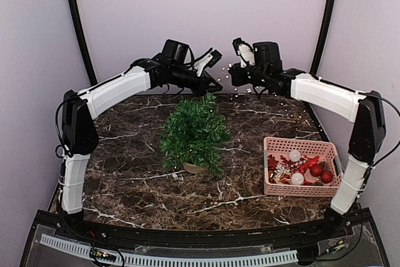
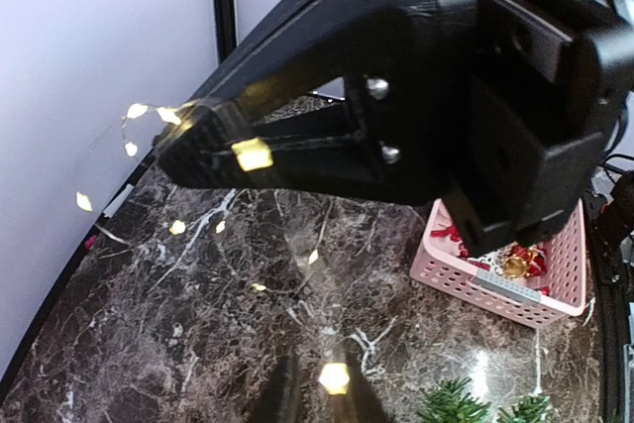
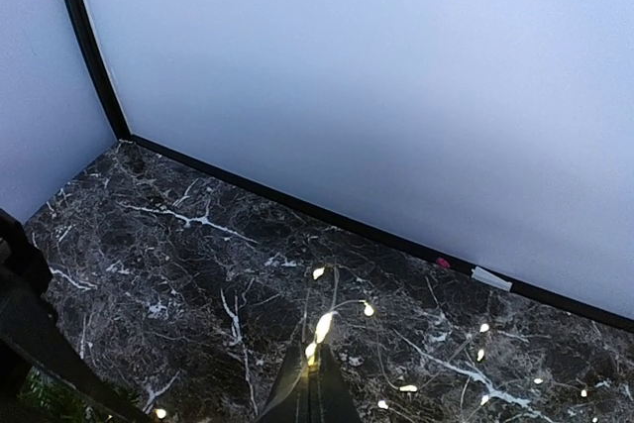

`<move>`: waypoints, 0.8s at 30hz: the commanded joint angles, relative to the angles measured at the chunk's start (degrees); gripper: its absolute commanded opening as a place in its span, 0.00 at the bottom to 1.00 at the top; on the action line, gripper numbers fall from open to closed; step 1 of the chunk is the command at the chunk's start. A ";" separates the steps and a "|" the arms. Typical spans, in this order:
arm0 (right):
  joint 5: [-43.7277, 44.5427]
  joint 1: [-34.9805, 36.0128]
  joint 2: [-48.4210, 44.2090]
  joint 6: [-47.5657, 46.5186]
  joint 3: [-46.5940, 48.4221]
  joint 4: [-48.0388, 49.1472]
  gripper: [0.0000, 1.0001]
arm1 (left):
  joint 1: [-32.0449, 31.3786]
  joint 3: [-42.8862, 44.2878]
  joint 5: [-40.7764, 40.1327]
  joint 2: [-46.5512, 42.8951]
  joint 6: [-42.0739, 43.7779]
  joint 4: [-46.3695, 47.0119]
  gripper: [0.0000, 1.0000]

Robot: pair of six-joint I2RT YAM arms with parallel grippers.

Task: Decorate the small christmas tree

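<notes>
— What were your grippers doing?
— My right gripper (image 3: 315, 383) was clenched on a fairy-light string (image 3: 324, 326). My left gripper (image 2: 317, 388) flanked a lit bulb (image 2: 334, 378); I couldn't tell its grip.
— And the small christmas tree (image 1: 194, 130)?
— Upright, below both, nearer my bases.

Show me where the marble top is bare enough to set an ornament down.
Widest bare patch: dark marble tabletop between the left arm and the small green artificial Christmas tree. The front strip before the tree and pink plastic basket is also free. Crowded: the rear, where the arms hold a lit fairy-light string behind the tree.
</notes>
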 commanded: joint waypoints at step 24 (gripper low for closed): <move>-3.06 14.07 -13.43 -2.64 5.69 -29.83 0.00 | 10.20 -22.86 -9.06 -19.17 -5.67 22.29 0.00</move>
